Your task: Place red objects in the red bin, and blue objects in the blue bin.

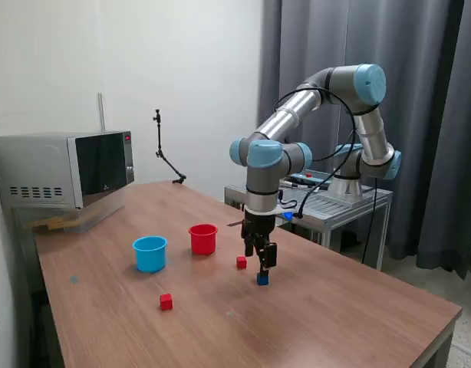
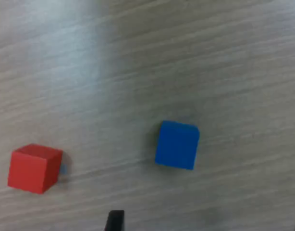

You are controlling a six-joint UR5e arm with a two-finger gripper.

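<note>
Claw (image 1: 263,265) apart above blue cube (image 2: 177,144); red bin (image 1: 203,238), blue bin (image 1: 149,253) only in exterior view.

A wooden desk (image 1: 335,307) is standing against a white wall (image 1: 182,77), a microwave (image 1: 63,169) is sitting at its far corner, and grey curtains (image 1: 435,115) are hanging behind.

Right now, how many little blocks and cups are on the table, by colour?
Red blocks: 2, one near the arm and one nearer the front edge
Blue blocks: 1, under the fingers
Red cups: 1
Blue cups: 1
Total: 5
</note>
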